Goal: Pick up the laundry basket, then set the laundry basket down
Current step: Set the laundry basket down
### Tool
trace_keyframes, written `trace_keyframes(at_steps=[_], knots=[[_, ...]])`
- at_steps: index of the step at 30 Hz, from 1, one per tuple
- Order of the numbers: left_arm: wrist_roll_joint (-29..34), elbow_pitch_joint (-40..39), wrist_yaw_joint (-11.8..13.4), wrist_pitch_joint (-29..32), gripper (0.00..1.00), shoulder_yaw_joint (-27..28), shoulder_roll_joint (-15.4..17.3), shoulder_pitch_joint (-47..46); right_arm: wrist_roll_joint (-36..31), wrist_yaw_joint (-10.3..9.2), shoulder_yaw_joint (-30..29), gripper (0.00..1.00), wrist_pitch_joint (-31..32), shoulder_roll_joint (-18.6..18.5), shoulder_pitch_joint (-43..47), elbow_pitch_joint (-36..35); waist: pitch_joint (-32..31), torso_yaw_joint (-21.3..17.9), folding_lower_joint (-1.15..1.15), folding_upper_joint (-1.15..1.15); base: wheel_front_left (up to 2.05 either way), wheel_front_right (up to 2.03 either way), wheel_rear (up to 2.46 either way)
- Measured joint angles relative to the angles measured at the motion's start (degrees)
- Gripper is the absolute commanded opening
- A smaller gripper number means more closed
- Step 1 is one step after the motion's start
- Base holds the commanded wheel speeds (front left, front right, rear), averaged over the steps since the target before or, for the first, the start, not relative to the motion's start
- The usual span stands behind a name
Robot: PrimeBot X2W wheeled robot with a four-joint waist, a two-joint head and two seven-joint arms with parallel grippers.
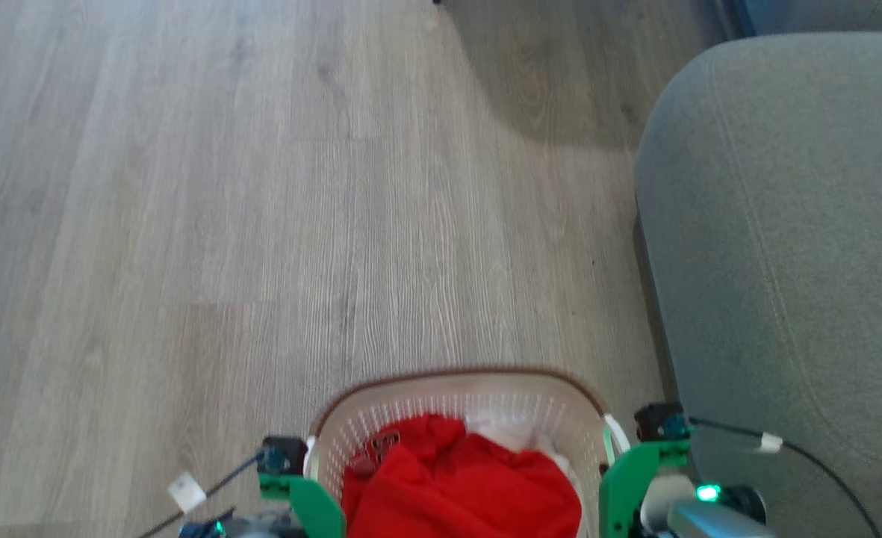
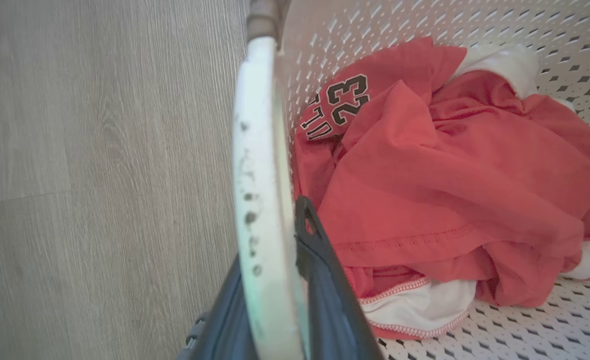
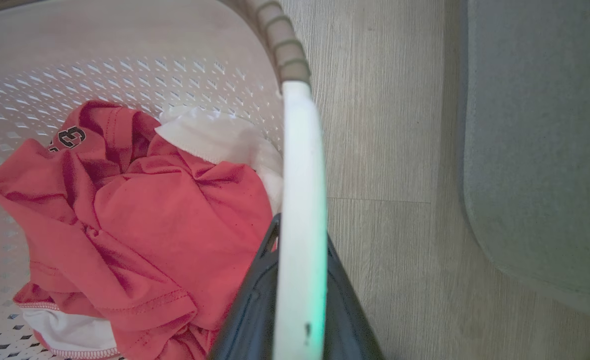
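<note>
The laundry basket [image 1: 448, 403] sits at the bottom middle of the head view, cream, perforated, with a brown rim, holding a red shirt [image 1: 463, 478] and white cloth [image 1: 508, 433]. My left gripper [image 1: 308, 465] is shut on its left white handle [image 2: 257, 150], one dark finger [image 2: 324, 270] inside the basket and one outside. On the other side, my right gripper [image 1: 611, 448] is shut on the right white handle [image 3: 299, 175] in the same way. The red shirt [image 2: 424, 165] carries a printed number. Whether the basket touches the floor I cannot tell.
A grey upholstered seat [image 1: 784, 224] stands close on the right, a narrow strip of floor [image 3: 374, 150] between it and the basket. Pale wood floor [image 1: 261, 224] spreads ahead and to the left. Thin cables [image 1: 821, 456] trail from both wrists.
</note>
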Motion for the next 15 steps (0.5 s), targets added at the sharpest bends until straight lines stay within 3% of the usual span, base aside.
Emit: trace_keyframes(at_steps=[15], knots=[[-0.4,1.33,-0.01,-3.36,0.0,0.18,-0.02,-12.29,-0.08,0.0,1.37,0.0,-2.22,-0.05,-13.17,1.31,11.19,-0.58,0.01,0.0,0.0,0.0,0.0]])
